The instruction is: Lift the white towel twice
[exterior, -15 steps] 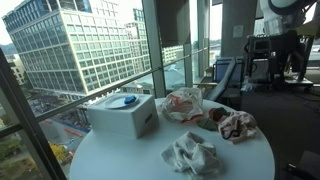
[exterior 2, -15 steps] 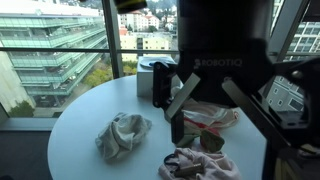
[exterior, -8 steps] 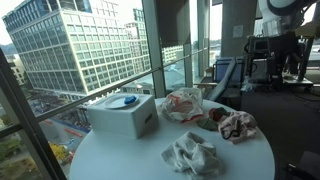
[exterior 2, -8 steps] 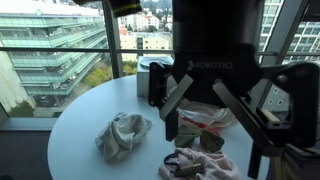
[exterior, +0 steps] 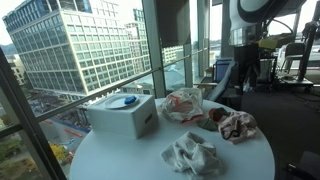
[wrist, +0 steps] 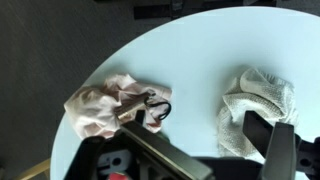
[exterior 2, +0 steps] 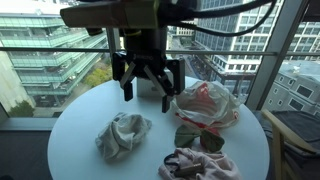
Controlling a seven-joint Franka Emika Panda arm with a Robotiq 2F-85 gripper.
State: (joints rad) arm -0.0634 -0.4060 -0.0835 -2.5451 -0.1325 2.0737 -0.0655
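My gripper point(exterior 2: 147, 97) hangs above the round table point(exterior 2: 78, 112), jaws spread wide and holding nothing. The white towel point(exterior 2: 122, 135) lies crumpled on the tabletop, apart from my fingers. In the wrist view a pink cloth point(wrist: 105, 105) lies near it.

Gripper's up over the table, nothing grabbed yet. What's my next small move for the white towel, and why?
Probably bring the gripper across and down onto the white towel, jaws open. It hangs above the table with jaws apart and empty, while the towel lies crumpled and untouched off to its side.
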